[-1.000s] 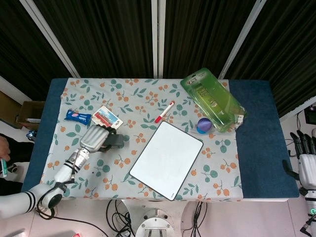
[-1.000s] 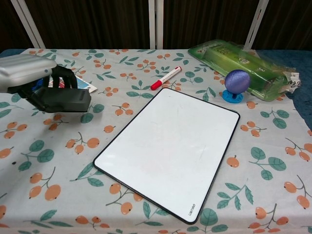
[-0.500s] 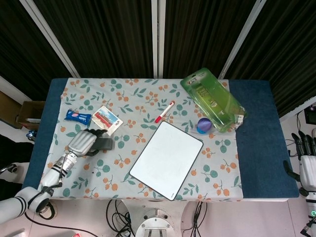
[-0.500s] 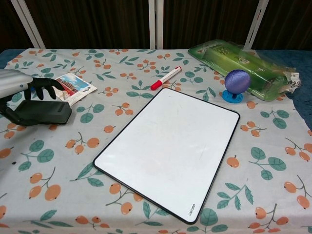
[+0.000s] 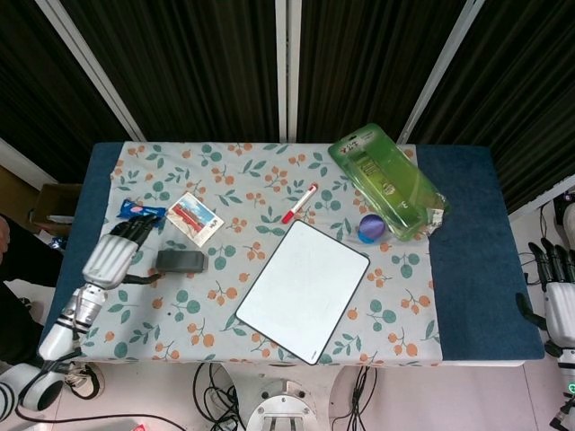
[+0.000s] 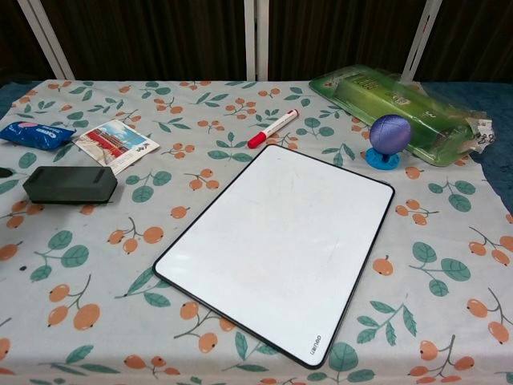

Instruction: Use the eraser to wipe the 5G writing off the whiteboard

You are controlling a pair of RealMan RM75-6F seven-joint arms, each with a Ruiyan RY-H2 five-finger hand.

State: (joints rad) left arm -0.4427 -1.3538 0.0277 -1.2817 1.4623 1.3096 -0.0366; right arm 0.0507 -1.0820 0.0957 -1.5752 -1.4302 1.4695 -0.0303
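Observation:
The whiteboard (image 5: 304, 289) (image 6: 280, 242) lies in the middle of the table, its white surface blank with no writing visible. The dark grey eraser (image 5: 181, 260) (image 6: 66, 184) lies flat on the cloth to the board's left, with nothing touching it. My left hand (image 5: 115, 253) hovers just left of the eraser, fingers apart and empty; the chest view does not show it. My right hand (image 5: 555, 292) hangs off the table's right side, fingers spread, holding nothing.
A red marker (image 5: 299, 203) (image 6: 272, 127) lies behind the board. A postcard (image 5: 196, 218) and a blue packet (image 5: 140, 209) sit behind the eraser. A purple ball on a blue stand (image 6: 389, 138) and a green package (image 5: 386, 180) occupy the back right.
My left hand carried the eraser leftward, set it down on the cloth and let go, then drew back to the left and out of the chest view. The right hand stayed put.

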